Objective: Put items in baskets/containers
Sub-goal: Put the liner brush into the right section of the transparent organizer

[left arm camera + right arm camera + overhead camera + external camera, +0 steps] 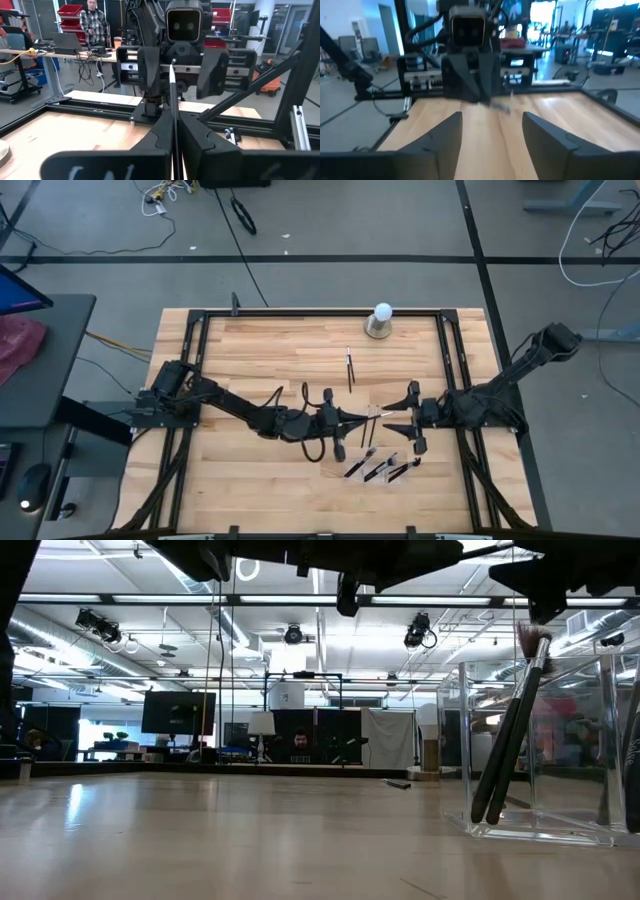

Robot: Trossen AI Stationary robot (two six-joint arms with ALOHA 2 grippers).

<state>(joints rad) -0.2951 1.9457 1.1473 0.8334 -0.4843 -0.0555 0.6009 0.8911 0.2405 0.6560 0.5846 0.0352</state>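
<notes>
My left gripper (352, 418) is shut on a slim makeup brush (172, 95) above the middle of the table. My right gripper (400, 416) faces it at close range, open, its fingers (445, 140) wide apart with nothing between them. The clear tray (385, 468) sits near the front edge, just before the two grippers. Several brushes (510, 740) lean inside it against its wall (540, 750). Two more brushes lie together flat on the wood farther back. My left gripper pinches the brush's thin dark handle (174, 131) between its two shut fingers. The fingers are about level and point toward the table's right side. The brush runs along them and sticks out past their tips toward my right gripper (182, 75), lifted clear of the table.
A white ball on a grey round base (381, 320) stands at the far edge. Black frame rails (300, 313) border the wooden top. A person (92, 22) stands in the room beyond the table. Bare wood lies left of the tray.
</notes>
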